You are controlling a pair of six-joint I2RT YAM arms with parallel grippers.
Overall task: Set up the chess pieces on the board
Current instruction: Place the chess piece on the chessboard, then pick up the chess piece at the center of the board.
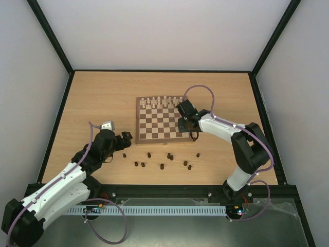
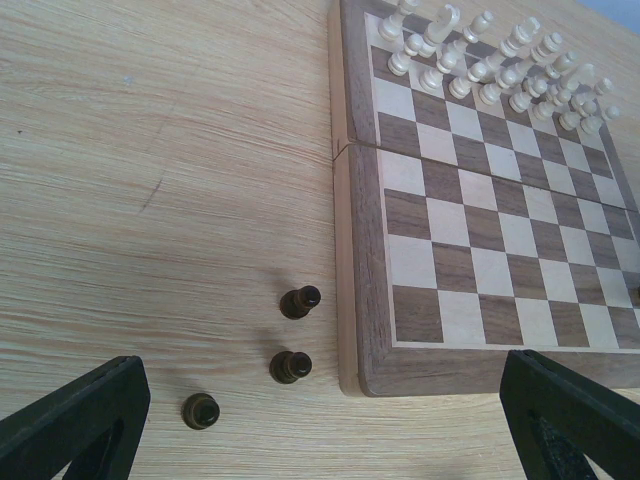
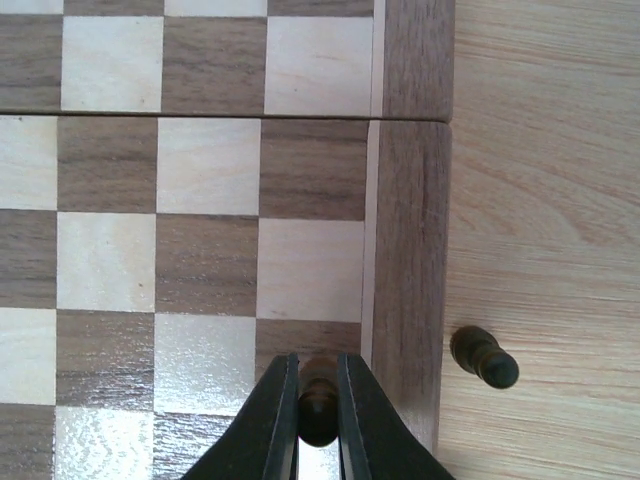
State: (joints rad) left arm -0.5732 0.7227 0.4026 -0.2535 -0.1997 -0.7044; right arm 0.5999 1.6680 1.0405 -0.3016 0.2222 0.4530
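Left gripper (image 1: 124,138) is wide open and empty, with three dark chess pieces (image 2: 290,366) on the table between its fingers and the board (image 2: 358,250) edge just right of them. Right gripper (image 3: 318,366) pinches one dark piece (image 3: 318,410) over a square beside the border. Lower it straight and release only once the base is flat.

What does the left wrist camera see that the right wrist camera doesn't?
Only left wrist: the cream-white chessmen lined up at the far end of the board, and three dark pieces on the table beside it. Only right wrist: the right fingers pinching a dark piece over the board's edge, plus a standing dark piece on the table. Both: the checkered board and wooden table.
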